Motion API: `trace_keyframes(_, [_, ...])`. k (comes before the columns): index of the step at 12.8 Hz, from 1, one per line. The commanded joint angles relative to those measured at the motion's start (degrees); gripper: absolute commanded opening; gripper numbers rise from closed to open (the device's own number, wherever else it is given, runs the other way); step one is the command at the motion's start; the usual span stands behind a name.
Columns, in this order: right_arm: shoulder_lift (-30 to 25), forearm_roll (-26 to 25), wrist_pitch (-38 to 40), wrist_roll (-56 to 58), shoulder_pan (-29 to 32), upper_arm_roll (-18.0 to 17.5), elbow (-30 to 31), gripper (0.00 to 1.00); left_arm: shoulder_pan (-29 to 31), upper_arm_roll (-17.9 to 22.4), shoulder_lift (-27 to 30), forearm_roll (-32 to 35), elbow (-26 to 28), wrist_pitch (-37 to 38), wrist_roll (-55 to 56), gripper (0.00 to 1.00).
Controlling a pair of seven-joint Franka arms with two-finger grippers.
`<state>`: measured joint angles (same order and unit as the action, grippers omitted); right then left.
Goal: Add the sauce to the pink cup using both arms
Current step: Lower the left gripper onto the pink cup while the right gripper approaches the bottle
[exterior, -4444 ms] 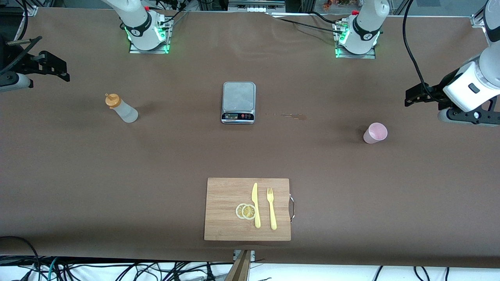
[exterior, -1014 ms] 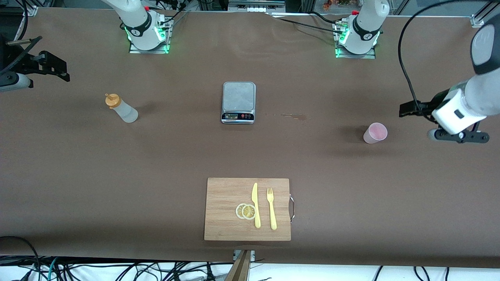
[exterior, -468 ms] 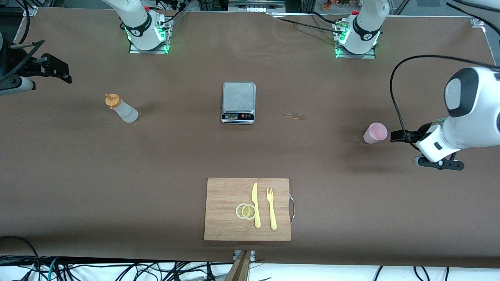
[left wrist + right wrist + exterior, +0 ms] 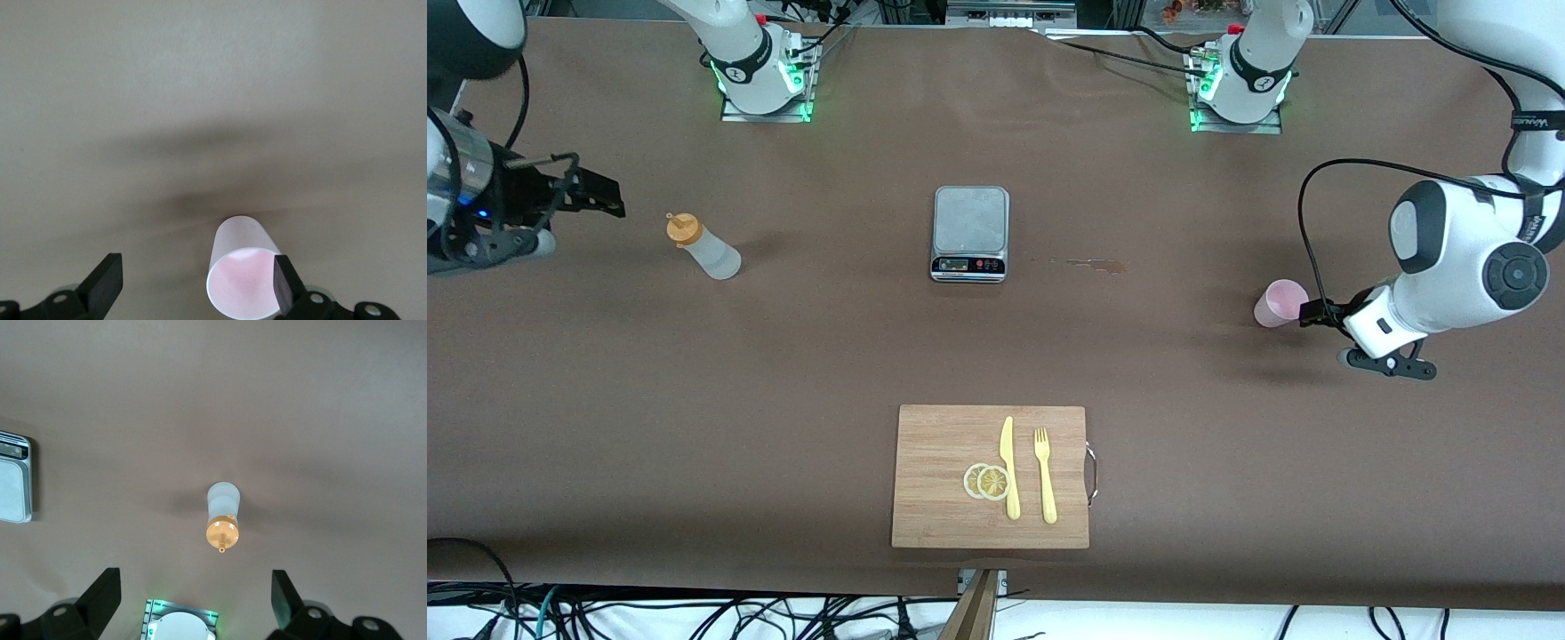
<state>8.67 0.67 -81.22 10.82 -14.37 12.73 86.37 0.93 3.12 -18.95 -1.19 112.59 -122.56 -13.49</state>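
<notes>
Cup point(image 4: 1281, 303) stood upright at the frame's right-centre, toward the left arm's end of the table, with the left gripper point(image 4: 1307, 313) just beside it, fingers point(image 4: 282, 288) spread, one at its rim. Sauce point(image 4: 703, 246) stood at upper left; the right gripper point(image 4: 614, 204) hovered near it, fingers point(image 4: 103, 592) released, holding nothing.

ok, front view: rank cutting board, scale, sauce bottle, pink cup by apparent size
1. cutting board
2. scale
3. sauce bottle
4. pink cup; it looks only slightly smaller than the bottle, so that order is unsure.
</notes>
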Motion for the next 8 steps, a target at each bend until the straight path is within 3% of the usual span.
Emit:
trace_keyframes(1, [3.89, 1.43, 2.03, 0.16, 0.66, -0.25, -1.9, 1.0, 0.13, 0.49, 3.39, 0.39, 6.67, -4.34, -1.45, 0.99])
trace_keyframes(5, [3.46, 2.23, 2.47, 7.96, 0.75, 0.01, -1.9, 1.0, -0.05, 1.1, 5.41, 0.31, 13.86, -11.37, -1.45, 0.99])
trace_keyframes(8, [1.96, 3.11, 3.09, 28.83, 1.01, 2.64, -1.38, 1.0, -0.22, 1.45, 5.41, -1.09, 15.64, -13.41, -1.45, 0.98])
